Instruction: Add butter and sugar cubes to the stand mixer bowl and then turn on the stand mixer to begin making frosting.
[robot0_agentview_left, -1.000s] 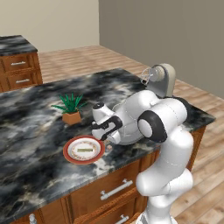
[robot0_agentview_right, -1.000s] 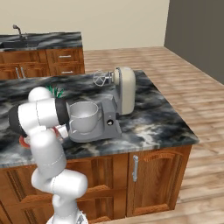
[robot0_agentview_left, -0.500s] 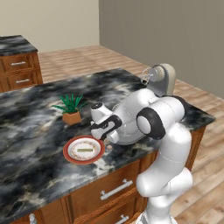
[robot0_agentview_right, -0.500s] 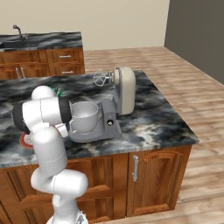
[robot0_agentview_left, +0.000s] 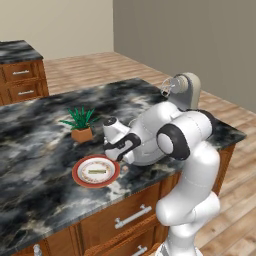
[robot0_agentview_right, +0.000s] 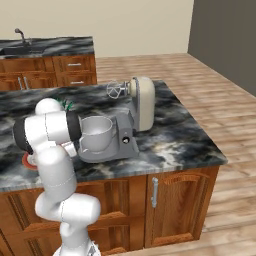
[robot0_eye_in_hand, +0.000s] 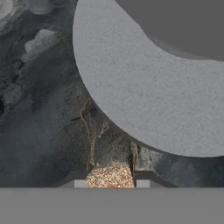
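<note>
In the hand view my gripper (robot0_eye_in_hand: 109, 183) points down at the dark marble counter, and a speckled tan sugar cube (robot0_eye_in_hand: 109, 176) fills the gap between its two tips. The jaws look shut on its sides. Just beyond the cube curves the rounded front of the stand mixer's grey base (robot0_eye_in_hand: 166, 100). The butter (robot0_agentview_left: 96, 171) lies on a red-rimmed plate (robot0_agentview_left: 79, 176), left of my hand. The stand mixer bowl (robot0_agentview_right: 96, 132) sits on the base under the raised beige head of the stand mixer (robot0_agentview_right: 142, 102), with its whisk (robot0_agentview_right: 116, 91) lifted clear.
A small potted plant (robot0_agentview_left: 80, 125) stands behind the plate. The counter's front edge (robot0_agentview_left: 125, 197) runs close below the plate and my hand. My own arm blocks the bowl in the left base view.
The jaws have come together from wide open onto the sugar cube. The arm has barely moved.
</note>
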